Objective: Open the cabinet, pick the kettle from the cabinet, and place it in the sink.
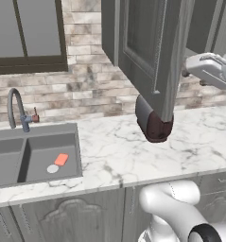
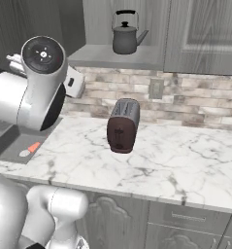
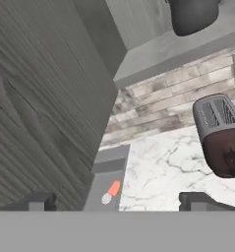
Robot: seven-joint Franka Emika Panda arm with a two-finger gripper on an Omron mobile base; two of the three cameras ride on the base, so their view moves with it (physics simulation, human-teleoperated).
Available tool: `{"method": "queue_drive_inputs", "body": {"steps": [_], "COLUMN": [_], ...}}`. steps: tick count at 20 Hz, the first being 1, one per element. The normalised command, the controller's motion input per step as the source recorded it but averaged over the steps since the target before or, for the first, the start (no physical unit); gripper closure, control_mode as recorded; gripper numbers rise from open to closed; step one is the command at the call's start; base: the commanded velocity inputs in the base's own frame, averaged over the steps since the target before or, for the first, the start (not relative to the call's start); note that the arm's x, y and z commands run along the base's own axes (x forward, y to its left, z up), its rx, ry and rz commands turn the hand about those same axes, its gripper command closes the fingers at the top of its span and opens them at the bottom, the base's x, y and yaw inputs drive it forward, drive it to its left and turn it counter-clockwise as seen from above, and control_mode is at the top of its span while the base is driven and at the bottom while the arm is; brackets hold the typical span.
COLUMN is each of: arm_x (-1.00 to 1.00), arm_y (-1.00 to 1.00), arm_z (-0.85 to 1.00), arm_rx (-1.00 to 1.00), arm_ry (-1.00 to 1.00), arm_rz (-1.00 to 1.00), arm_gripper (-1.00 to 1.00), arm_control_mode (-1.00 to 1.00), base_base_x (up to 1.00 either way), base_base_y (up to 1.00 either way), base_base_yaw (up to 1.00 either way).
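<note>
The cabinet (image 2: pixel 137 58) stands open, and its left door (image 1: pixel 154 52) is swung out over the counter. The kettle (image 2: pixel 125 35), small, dark grey and with a black handle, sits upright on the cabinet's bottom shelf (image 3: pixel 178 49). In the hand view its underside (image 3: pixel 192 15) shows at the top. My gripper (image 3: pixel 119 202) is open with nothing between its fingers. It hangs beside the open door's inner face (image 3: pixel 45 108), below and left of the kettle. The dark grey sink (image 1: pixel 39 156) with its gooseneck faucet (image 1: pixel 16 109) lies left of the door.
A dark grey-and-maroon toaster (image 2: pixel 123 125) stands on the white marble counter (image 2: pixel 175 160) under the cabinet. An orange piece (image 1: pixel 61 159) and a pale disc (image 1: pixel 52 168) lie in the right basin. The neighbouring cabinet door (image 2: pixel 205 34) is shut. A dark-framed window (image 1: pixel 27 33) is above the sink.
</note>
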Motion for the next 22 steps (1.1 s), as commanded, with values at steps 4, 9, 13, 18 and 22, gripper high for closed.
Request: {"method": "queue_drive_inputs", "body": {"steps": [4, 9, 13, 18, 22], "arm_x": [0.42, 0.38, 0.34, 0.37, 0.46], "arm_y": [-0.18, -0.24, -0.24, -0.12, 0.00], "arm_z": [0.10, 0.04, 0.04, 0.09, 0.20], "arm_rx": [-0.06, -0.10, -0.09, -0.14, -0.18], "arm_ry": [-0.05, -0.13, -0.18, -0.14, 0.00], "arm_rz": [-0.06, 0.00, 0.00, -0.01, -0.08], "arm_gripper": [-1.00, -1.00, -1.00, -1.00, -1.00], "arm_control_mode": [-1.00, -1.00, -1.00, -1.00, -1.00], "base_base_x": [0.00, 0.00, 0.00, 0.00, 0.00], "base_base_y": [0.00, 0.00, 0.00, 0.00, 0.00], "base_base_yaw": [0.00, 0.00, 0.00, 0.00, 0.00]}}
